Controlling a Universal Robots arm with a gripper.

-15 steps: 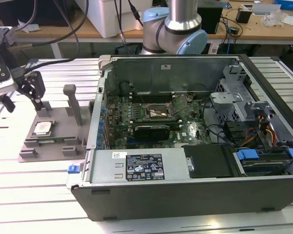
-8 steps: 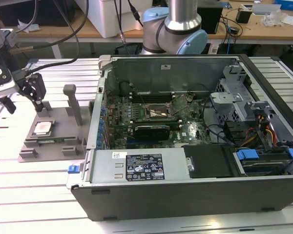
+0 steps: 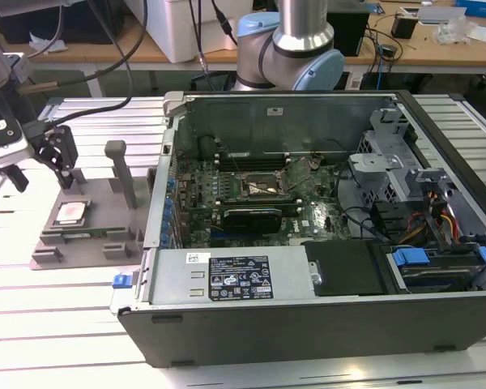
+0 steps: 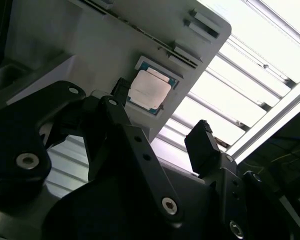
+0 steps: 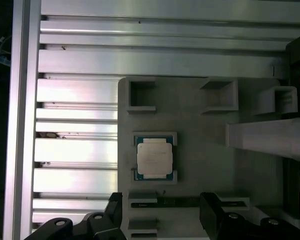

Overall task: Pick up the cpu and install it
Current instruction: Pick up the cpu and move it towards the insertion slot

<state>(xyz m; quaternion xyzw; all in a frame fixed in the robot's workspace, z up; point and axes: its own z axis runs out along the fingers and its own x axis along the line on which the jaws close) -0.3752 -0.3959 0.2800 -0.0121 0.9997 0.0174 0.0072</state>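
The cpu (image 5: 154, 158) lies flat, silver lid up, in a shallow square pocket of the gray fixture plate (image 5: 205, 165). The gripper (image 5: 162, 207) hangs above the plate close to that pocket, its jaws spread wide and empty. The chip looks light, rigid and slick on top, and probably fragile underneath. I judge the safest hold is a gentle pinch across two opposite edges of its thin rim.

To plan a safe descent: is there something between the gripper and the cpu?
Nothing. In the second wrist view the cpu lies on its grey fixture, unobstructed beyond the open gripper; that stretch is bare.
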